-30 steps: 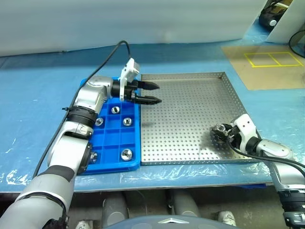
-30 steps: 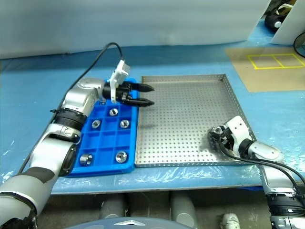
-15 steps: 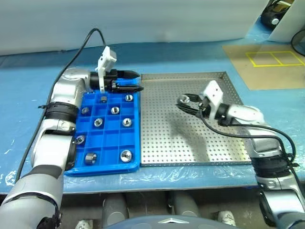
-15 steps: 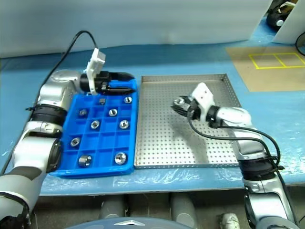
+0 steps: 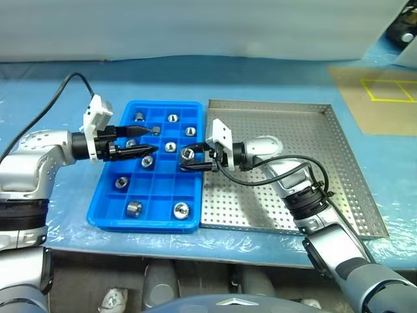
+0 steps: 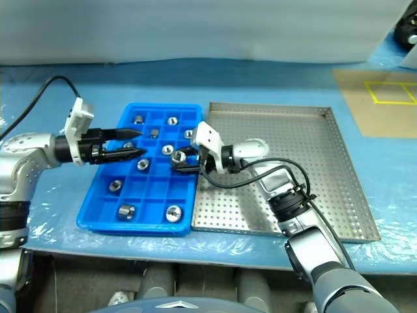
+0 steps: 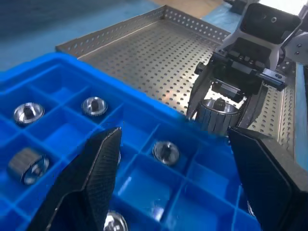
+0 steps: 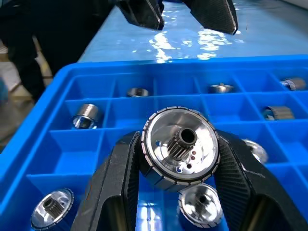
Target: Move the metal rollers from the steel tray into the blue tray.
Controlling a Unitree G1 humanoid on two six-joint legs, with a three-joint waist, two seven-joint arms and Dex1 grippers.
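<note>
Right gripper [image 5: 190, 158] pinching 1 metal roller [image 5: 187, 154] over blue tray [image 5: 104, 212] — left gripper [image 5: 151, 139] spread, empty

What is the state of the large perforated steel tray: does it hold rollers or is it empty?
Empty: the steel tray's perforated floor lies bare; the right gripper carries one metal roller over the blue tray.

Two trays are sitting side by side in the middle of the frame

The blue tray [image 5: 109, 210] is lying on the left, and the steel tray [image 5: 306, 127] is touching it on the right. Metal rollers [image 5: 181, 210] are sitting apart in the blue tray's little boxes. The left gripper [image 5: 147, 139] is reaching in from the left, over the blue tray's upper part. The right gripper [image 5: 188, 159] is reaching in from the right and holding one roller [image 5: 187, 154] over the blue tray's right edge.
</note>
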